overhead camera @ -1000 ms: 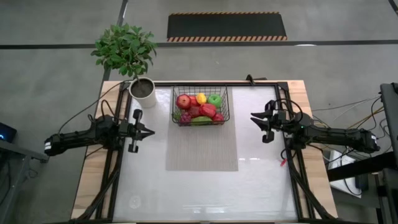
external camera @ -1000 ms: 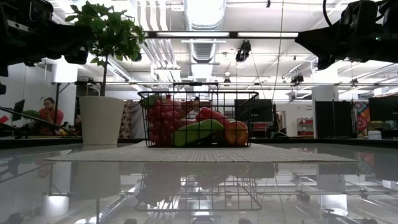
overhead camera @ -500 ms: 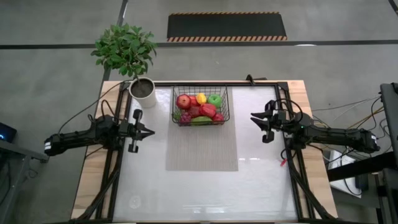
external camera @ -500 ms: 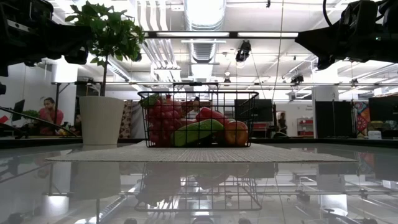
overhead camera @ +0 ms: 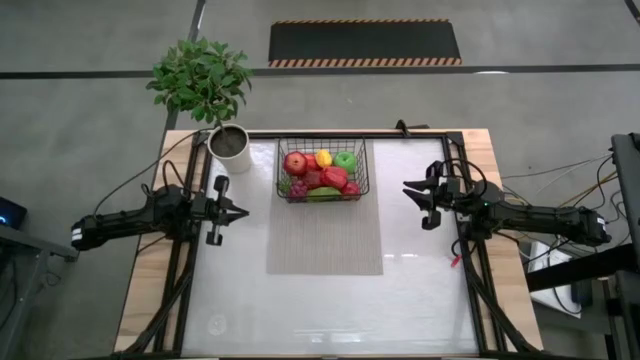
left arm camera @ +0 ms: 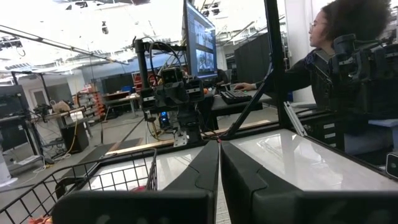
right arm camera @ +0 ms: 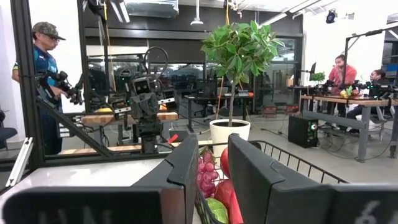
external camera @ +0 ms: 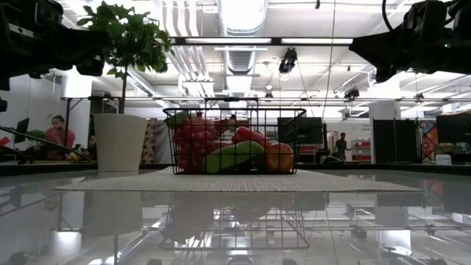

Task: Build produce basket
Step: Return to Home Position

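Note:
The black wire basket (overhead camera: 320, 170) stands on the far end of a grey woven mat (overhead camera: 325, 240). Inside lie a red apple (overhead camera: 295, 163), a green apple (overhead camera: 345, 160), a yellow pepper (overhead camera: 323, 157), a red pepper (overhead camera: 334, 177), purple grapes (overhead camera: 298, 187) and a green cucumber (overhead camera: 323, 194). In the low view the basket (external camera: 234, 140) shows the produce piled against its mesh. My left gripper (overhead camera: 243, 212) hovers shut over the table's left side. My right gripper (overhead camera: 407, 187) hovers at the right side, pointing at the basket, its fingers (right arm camera: 186, 162) a narrow gap apart.
A white pot (overhead camera: 230, 147) with a leafy plant stands at the far left corner, close to the basket. The near half of the mat and the glossy table (overhead camera: 320, 310) in front of it hold nothing. People sit and stand in the room beyond.

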